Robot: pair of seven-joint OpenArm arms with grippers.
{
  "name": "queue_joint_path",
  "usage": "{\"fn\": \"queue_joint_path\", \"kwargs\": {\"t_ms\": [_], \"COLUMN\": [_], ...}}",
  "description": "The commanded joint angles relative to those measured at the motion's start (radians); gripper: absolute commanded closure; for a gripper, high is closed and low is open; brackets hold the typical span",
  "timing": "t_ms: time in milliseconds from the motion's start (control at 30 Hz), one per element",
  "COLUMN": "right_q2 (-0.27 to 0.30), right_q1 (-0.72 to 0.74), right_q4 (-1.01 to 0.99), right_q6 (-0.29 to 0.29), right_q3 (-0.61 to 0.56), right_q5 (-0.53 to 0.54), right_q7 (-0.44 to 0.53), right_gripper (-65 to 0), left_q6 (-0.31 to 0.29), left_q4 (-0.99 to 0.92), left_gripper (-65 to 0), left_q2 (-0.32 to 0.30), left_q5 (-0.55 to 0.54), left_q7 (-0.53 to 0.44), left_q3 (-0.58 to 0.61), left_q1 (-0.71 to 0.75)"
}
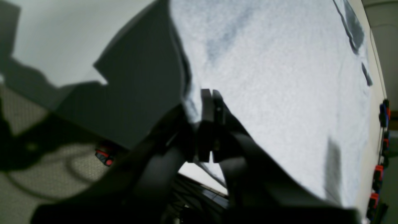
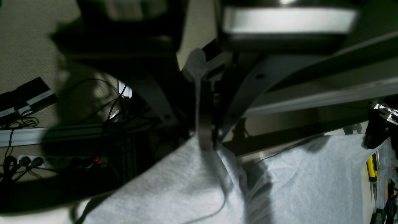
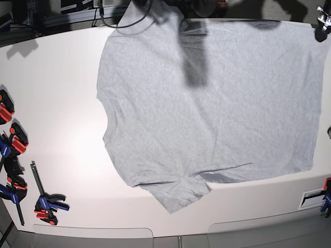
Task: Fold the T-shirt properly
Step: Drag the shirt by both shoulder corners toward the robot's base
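The T-shirt (image 3: 207, 98) lies spread, plain side up, across the white table (image 3: 62, 103), its far edge held up at the table's far rim. We see the right gripper (image 2: 205, 133) pinched on a fold of that edge, and the left gripper (image 1: 212, 102) with jaws together, apparently on the cloth's edge though blur hides the contact. If either pinch is shallow, the fabric could slip free mid-fold and land crooked.

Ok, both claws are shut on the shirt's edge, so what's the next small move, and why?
Probably raise both claws slightly together and begin drawing that edge across toward the opposite side. The right claw and left claw each pinch the T-shirt, which is unfolded, with its far edge held up off the table.
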Motion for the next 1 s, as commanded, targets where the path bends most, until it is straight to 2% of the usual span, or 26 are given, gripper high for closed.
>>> {"fn": "queue_joint_path", "kwargs": {"t_ms": [0, 567, 733, 833, 967], "right_q2": [-0.002, -0.002, 0.008, 0.030, 0.031], "right_q1": [-0.003, 0.171, 0.193, 0.207, 0.233], "right_q4": [0.018, 0.018, 0.018, 0.018, 0.018], "right_q6": [0.032, 0.032, 0.030, 0.030, 0.020], "right_q3": [-0.007, -0.007, -0.007, -0.007, -0.007], "right_q5": [-0.001, -0.023, -0.180, -0.198, -0.200], "right_q7": [0.010, 0.016, 0.021, 0.022, 0.019], "right_gripper": [0.0, 0.0, 0.0, 0.0, 0.0], "left_q6": [-0.013, -0.013, -0.013, -0.013, -0.013], "left_q4": [0.025, 0.127, 0.127, 0.127, 0.126], "left_gripper": [0.0, 0.0, 0.0, 0.0, 0.0], "left_q2": [-0.024, -0.021, -0.016, -0.008, -0.002], "left_q5": [-0.035, -0.021, -0.021, -0.020, -0.010], "left_q7": [-0.016, -0.008, -0.005, -0.005, -0.008], "left_q3": [-0.012, -0.012, -0.012, -0.012, -0.010], "left_q1": [0.011, 0.012, 0.011, 0.011, 0.011]}}
